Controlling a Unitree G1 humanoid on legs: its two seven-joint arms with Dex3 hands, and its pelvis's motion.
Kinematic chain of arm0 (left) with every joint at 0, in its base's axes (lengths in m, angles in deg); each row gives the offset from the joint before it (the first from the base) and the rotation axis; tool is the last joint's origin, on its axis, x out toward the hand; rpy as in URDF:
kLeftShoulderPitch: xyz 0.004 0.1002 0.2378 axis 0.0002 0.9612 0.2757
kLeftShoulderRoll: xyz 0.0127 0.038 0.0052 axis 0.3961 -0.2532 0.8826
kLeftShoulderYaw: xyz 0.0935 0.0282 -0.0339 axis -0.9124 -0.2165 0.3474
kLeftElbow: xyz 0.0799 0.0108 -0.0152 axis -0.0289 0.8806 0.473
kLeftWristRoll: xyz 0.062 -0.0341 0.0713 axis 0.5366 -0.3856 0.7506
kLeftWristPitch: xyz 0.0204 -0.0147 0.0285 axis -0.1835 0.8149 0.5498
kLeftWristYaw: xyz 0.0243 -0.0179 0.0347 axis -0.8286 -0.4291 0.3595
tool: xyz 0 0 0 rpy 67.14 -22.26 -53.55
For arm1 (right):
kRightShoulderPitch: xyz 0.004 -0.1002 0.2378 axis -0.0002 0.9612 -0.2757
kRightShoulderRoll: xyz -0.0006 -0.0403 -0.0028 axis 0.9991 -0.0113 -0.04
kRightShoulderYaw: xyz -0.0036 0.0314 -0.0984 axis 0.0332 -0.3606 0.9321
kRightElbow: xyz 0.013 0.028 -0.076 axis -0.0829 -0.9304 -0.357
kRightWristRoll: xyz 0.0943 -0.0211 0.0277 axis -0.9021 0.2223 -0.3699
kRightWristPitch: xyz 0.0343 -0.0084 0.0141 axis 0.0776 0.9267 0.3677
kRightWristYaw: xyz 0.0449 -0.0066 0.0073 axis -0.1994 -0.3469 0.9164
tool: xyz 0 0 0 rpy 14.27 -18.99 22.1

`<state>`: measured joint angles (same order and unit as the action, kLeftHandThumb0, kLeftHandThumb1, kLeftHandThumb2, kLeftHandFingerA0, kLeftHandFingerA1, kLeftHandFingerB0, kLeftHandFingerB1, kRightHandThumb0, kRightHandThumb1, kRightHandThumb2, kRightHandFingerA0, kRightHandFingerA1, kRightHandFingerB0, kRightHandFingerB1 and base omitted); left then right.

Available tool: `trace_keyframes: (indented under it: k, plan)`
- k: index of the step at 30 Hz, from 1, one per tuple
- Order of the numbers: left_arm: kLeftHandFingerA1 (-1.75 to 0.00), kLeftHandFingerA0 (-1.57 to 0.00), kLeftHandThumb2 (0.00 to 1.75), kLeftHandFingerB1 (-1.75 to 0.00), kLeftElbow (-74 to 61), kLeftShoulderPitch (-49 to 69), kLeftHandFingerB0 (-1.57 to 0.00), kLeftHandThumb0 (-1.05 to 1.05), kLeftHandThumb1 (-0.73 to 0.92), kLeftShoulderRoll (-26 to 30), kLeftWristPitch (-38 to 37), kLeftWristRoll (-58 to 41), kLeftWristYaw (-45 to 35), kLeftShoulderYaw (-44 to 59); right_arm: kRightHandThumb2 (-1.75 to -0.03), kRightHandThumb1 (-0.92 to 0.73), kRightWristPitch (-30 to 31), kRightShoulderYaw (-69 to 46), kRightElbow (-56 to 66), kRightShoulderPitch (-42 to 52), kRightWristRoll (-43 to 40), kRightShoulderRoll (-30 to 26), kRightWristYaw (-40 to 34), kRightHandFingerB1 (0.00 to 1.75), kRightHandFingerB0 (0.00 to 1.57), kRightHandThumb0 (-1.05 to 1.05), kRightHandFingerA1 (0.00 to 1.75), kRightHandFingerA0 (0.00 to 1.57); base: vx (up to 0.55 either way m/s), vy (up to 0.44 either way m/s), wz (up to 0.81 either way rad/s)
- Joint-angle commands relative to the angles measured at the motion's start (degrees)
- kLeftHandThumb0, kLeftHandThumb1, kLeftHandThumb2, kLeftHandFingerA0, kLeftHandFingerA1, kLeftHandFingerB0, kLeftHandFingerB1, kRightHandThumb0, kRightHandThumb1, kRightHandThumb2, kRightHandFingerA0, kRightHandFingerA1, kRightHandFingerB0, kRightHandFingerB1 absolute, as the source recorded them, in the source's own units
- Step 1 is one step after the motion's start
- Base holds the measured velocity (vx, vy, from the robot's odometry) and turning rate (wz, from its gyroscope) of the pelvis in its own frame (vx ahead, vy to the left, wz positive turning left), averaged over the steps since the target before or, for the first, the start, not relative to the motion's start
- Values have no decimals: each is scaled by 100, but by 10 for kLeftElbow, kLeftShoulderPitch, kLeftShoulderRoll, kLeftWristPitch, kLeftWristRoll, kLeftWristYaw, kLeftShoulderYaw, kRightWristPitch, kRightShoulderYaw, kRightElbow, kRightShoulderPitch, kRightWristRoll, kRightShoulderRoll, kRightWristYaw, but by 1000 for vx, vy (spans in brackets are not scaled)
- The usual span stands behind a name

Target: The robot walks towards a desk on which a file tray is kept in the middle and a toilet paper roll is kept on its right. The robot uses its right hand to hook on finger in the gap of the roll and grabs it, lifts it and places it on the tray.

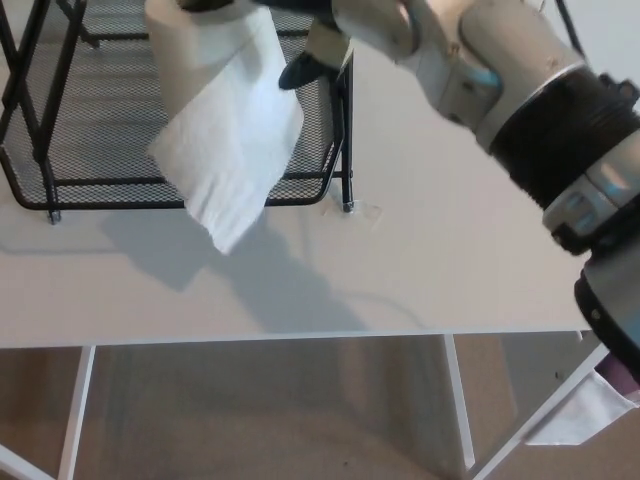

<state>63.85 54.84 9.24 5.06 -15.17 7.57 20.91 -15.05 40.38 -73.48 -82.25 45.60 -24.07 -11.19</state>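
A white toilet paper roll (200, 50) hangs at the top of the head view, above the black wire mesh file tray (90, 150). A loose sheet of paper (230, 150) trails down from the roll over the tray's front right corner. My right hand (310, 35) reaches in from the right, shut on the roll, with a black finger showing beside it; most of the hand is cut off by the top edge. My right forearm (500, 90) crosses the upper right. The left hand does not show.
The tray stands on a white desk (400, 270), whose front edge runs across the lower part of the picture. Below it are white desk legs (75, 410) and a brownish floor. A white cloth piece (585, 410) hangs at the lower right.
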Motion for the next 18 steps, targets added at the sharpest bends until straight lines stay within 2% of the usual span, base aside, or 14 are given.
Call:
trace_keyframes:
  k: [1, 2, 3, 5, 7, 9, 11, 13, 14, 16, 17, 18]
  plan:
    - [-78, -28, 102, -70, -3, 5, -10, -55, 8, 6, -7, 7, 2, 1, -63, -40, 26, -8, 28, -22, -1, -19, 66, 43, 2, -71, 57, 0, 0, 0, 0]
    - [-77, -27, 102, -70, -1, 3, -9, -55, 9, 6, -5, 4, 0, 4, -83, -34, 20, -9, 43, -24, -7, -30, 96, 45, 0, -62, 55, 0, 0, 0, 0]
    - [-76, -26, 104, -68, 0, 4, -8, -55, 12, 6, -7, 7, 1, 1, -84, -37, 16, -1, 58, -26, -1, -41, 119, 39, 0, -68, 51, 0, 0, 0, 0]
    - [-76, -24, 104, -68, -1, 4, -5, -57, 11, 6, -5, 6, 1, 1, -85, -36, 10, 2, 72, -26, 0, -50, 139, 41, 0, -67, 53, 0, 0, 0, 0]
    - [-76, -26, 104, -69, 3, 2, -11, -54, 12, 6, -2, 9, 9, 0, -84, -36, 1, 5, 95, -25, -4, -65, 173, 42, 0, -65, 52, 1, 0, 0, 0]
    - [-75, -24, 103, -68, 4, 6, -9, -55, 11, 6, -4, 5, 6, 4, -77, -35, -2, -22, 142, -8, -34, -89, 191, 51, 3, -64, 57, 2, 0, 0, 0]
    - [-77, -28, 101, -69, 5, 5, -11, -54, 9, 4, 1, -4, 9, 13, -78, -35, 4, -34, 158, -16, -48, -105, 221, 42, 2, -65, 50, 1, 0, 0, 0]
    - [-77, -28, 101, -68, 6, 3, -9, -54, 9, 3, 4, -4, 8, 13, -77, -35, 20, -55, 179, -20, -65, -116, 246, 41, 4, -66, 49, 1, 0, 0, 0]
    - [-94, -40, 130, -82, 4, 4, -16, -105, 51, 5, 1, 4, 5, 5, -56, -51, 32, -67, 194, -21, -73, -123, 258, 34, 7, -60, 46, 2, 0, 0, 0]
    - [-94, -41, 129, -82, 3, 5, -16, -105, 53, 4, 1, 4, 7, 5, -57, -54, 68, -112, 229, -20, -107, -144, 283, 37, 9, -61, 44, 4, 0, 0, 0]
    - [-94, -41, 129, -82, 2, 10, -17, -105, 52, 6, -4, 2, 5, 8, -59, -56, 96, -144, 266, -11, -128, -156, 293, 38, 9, -59, 43, 3, 0, 0, 0]
    - [-75, -24, 103, -68, 1, 12, -9, -54, 12, 6, -7, 3, 3, 6, -58, -58, 98, -209, 323, 24, -181, -190, 289, 35, 11, -57, 48, 4, 0, 0, 0]
